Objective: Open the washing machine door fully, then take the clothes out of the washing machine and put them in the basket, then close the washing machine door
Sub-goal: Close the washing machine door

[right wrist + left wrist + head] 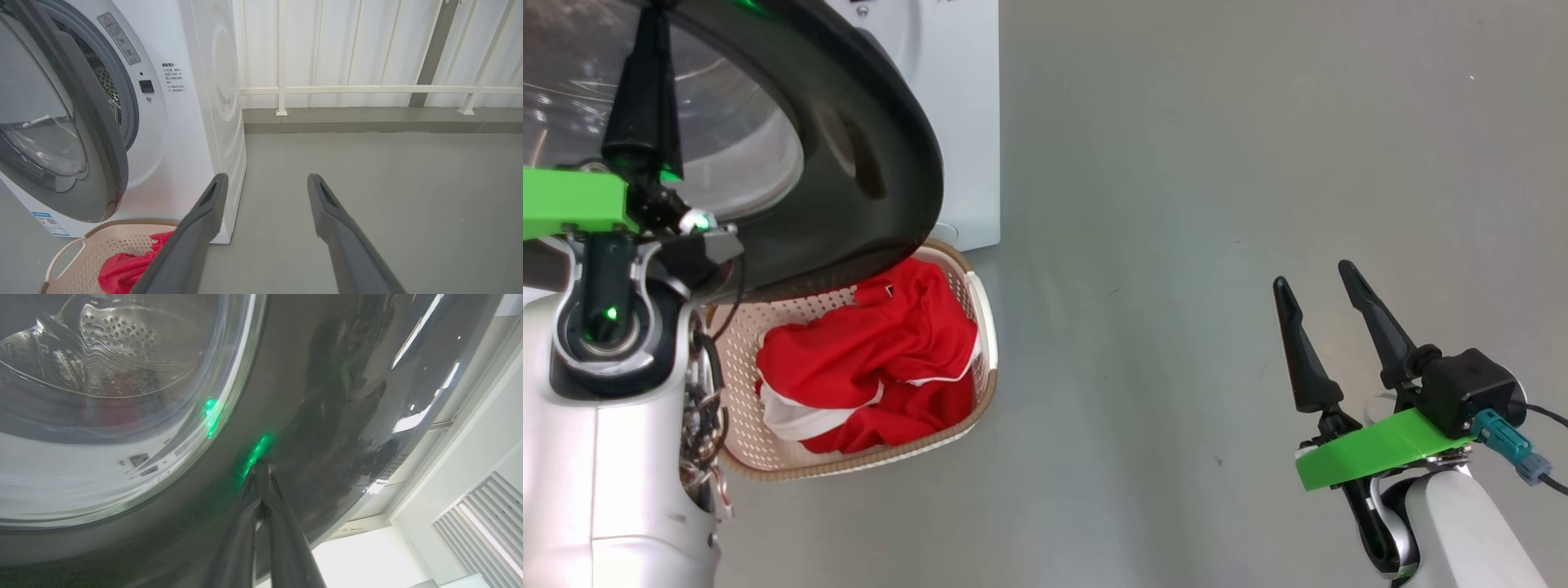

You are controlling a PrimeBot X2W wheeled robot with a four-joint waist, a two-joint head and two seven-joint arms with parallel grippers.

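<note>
Left gripper point(260, 470) is pinched fully shut with nothing between the fingers. Its tips sit right up against the glossy black frame of the door point(335, 388), just beside the glass point(81, 469). Through the glass you can make out the perforated drum point(110, 330).

From the head cam the door is part open, swung out from the washer point(956, 98) and hanging over the far end of the basket point(987, 384). Basket's on the floor point(1217, 204) right in front of the washer. The red clothes point(874, 359) with white trim are bunched up inside, filling most of it.

Right gripper point(1313, 274) is off to the side, well apart from all that, fingers spread wide and holding nothing, over the floor. Its wrist cam looks past the washer's corner at a white railing point(367, 89), with the basket and a bit of red at lower left.
</note>
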